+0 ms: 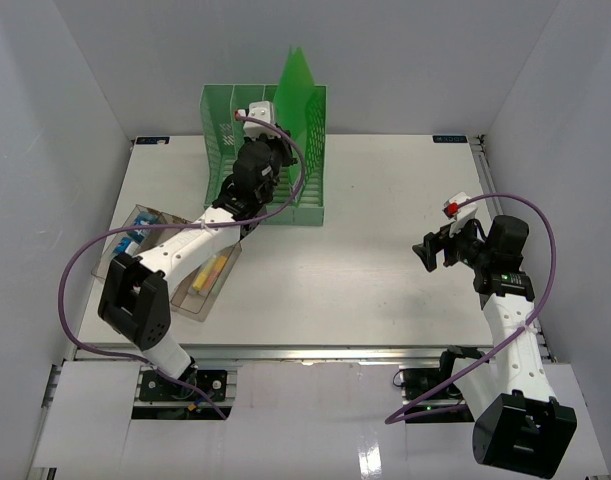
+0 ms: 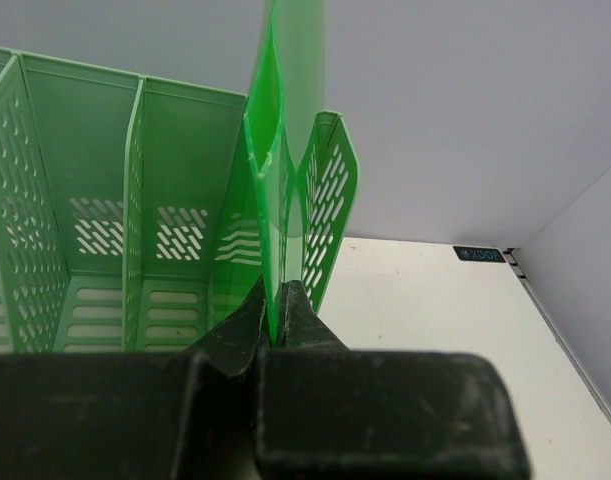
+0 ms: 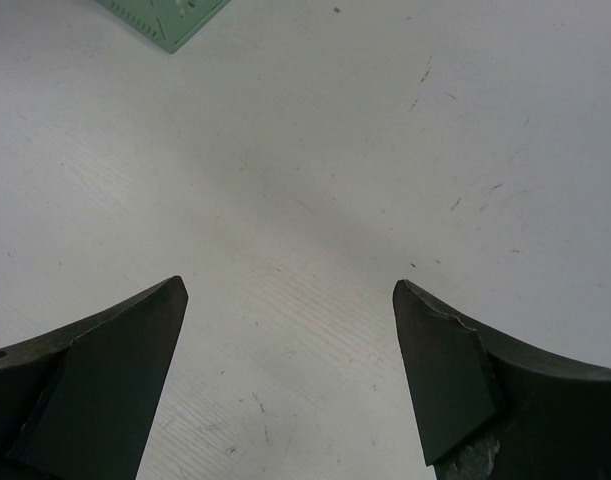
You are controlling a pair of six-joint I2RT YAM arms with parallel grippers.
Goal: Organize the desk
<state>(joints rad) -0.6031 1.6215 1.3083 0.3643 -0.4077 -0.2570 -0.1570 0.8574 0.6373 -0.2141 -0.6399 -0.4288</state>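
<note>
No text is legible. A small dark rectangular label (image 2: pixel 478 254) on the large flat white counter (image 2: pixel 435 310) is too blurred to read.

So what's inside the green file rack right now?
A green folder stands upright in the file rack, rightmost slot, pinched by the left gripper. Neighbouring slots look empty; the gripper hides their near floors.

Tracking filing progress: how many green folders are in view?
1. The green folder stands upright at the file rack's right end, pinched by the left gripper. The arm may hide others.
</note>
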